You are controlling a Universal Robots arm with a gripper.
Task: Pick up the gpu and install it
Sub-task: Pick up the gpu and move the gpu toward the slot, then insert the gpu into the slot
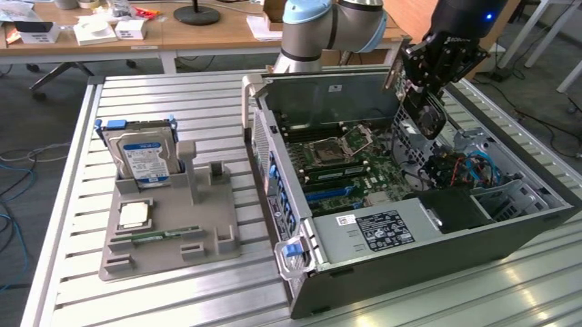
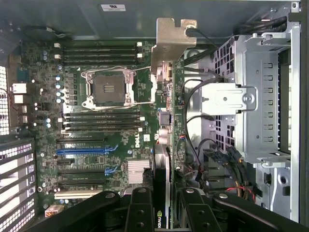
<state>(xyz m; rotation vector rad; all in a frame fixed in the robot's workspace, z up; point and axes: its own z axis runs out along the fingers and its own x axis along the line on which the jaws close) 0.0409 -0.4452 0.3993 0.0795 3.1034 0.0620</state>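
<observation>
Gpu (image 1: 426,114) (image 2: 164,164) was clamped between the two fingers of the gripper (image 1: 420,92) (image 2: 164,212), which were closed on its sides at well under half width. It hung on edge inside the top of the open computer case (image 1: 454,252), above the motherboard (image 2: 96,121) and not touching it, with its metal bracket (image 2: 171,41) towards the back wall. On the exterior view's left, a hard drive (image 1: 144,157) stood in a grey holder (image 1: 168,245).

Nvidia logo (image 2: 159,218) w/ part of the name on the gpu (image 2: 162,183). Dell lettering (image 2: 136,141) on the motherboard (image 2: 96,140). White sticker (image 2: 113,7) on the case (image 2: 72,21), power supply label (image 1: 386,228), hard drive label (image 1: 146,160): print too small to read.
</observation>
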